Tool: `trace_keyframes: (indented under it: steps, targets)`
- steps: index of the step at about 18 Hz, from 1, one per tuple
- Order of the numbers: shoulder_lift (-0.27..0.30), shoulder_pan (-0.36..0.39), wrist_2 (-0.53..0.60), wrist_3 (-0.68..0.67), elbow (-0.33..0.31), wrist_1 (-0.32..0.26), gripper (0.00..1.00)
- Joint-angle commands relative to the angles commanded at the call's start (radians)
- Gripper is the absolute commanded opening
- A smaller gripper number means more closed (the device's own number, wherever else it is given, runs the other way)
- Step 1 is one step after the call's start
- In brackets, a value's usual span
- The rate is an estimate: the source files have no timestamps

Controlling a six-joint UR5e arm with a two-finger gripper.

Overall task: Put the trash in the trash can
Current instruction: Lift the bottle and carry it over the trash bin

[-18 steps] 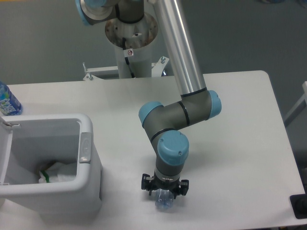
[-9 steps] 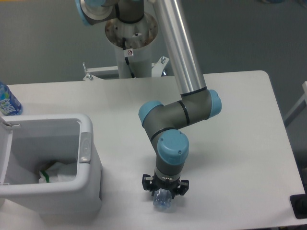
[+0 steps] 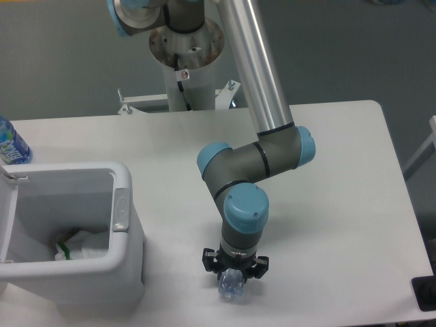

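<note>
The clear crinkled plastic bottle [image 3: 231, 287] lies on the table near the front edge, only its lower end showing below the wrist. My gripper [image 3: 235, 274] points straight down over it, and its jaws look closed on the bottle's upper part; the fingertips are mostly hidden by the wrist. The crumpled white paper wrapper [image 3: 85, 246] lies inside the trash can. The trash can [image 3: 124, 235], a boxy white bin with a grey latch tab [image 3: 120, 208], stands open at the front left, about a bin's width left of the gripper.
An upright bottle with a bright blue label [image 3: 10, 143] stands at the table's left edge behind the bin. The arm's base column [image 3: 185, 61] rises behind the table. A dark object [image 3: 426, 293] sits at the front right corner.
The bottle's visible end has shifted slightly left and looks narrower between the jaws. The arm has barely moved.
</note>
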Motion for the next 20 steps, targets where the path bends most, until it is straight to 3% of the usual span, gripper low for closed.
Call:
trace_keyframes:
  steps: [3,9,11,15,20]
  targets:
    - [0.037,0.002,-0.002,0.0,0.009,0.0,0.59]
    - [0.133,0.011,-0.044,-0.07,0.126,0.021,0.59]
    - [0.163,0.018,-0.084,-0.174,0.178,0.06,0.59]
    - [0.207,0.018,-0.117,-0.389,0.261,0.201,0.59]
    - [0.253,-0.017,-0.117,-0.468,0.337,0.206,0.59]
